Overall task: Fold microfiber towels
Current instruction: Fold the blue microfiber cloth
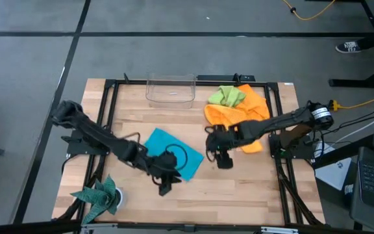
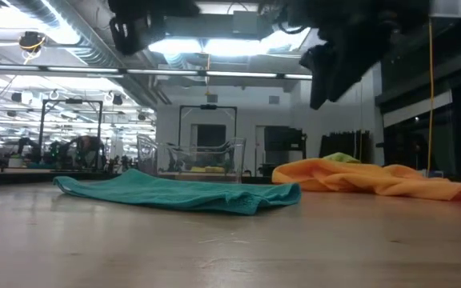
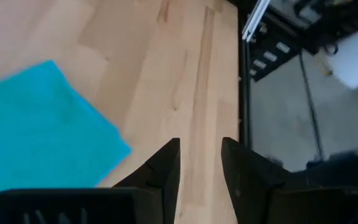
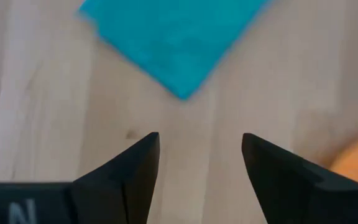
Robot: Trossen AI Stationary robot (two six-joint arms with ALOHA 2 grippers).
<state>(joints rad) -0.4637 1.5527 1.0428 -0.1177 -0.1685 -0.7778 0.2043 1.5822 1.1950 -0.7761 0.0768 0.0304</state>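
A turquoise-blue microfiber towel [image 1: 169, 151] lies flat on the wooden table's middle, and also shows in the low view [image 2: 182, 193]. At the back right, orange towels [image 1: 242, 116] lie in a heap with a lime-green towel [image 1: 227, 96] on top. My left gripper [image 3: 201, 163] hovers open over bare wood just near of the blue towel [image 3: 39, 127], nothing between its fingers. My right gripper [image 4: 200, 158] hangs open above the wood to the right of the blue towel's corner [image 4: 178, 43], also holding nothing. In the high view the left gripper [image 1: 165, 188] and right gripper [image 1: 222, 160] flank that towel.
A clear plastic bin [image 1: 171, 90] stands at the table's far edge. A dark teal-green potted plant [image 1: 99, 198] sits at the near left corner. A black frame [image 1: 109, 97] runs round the table. Bare wood stretches along the near edge between the two arms.
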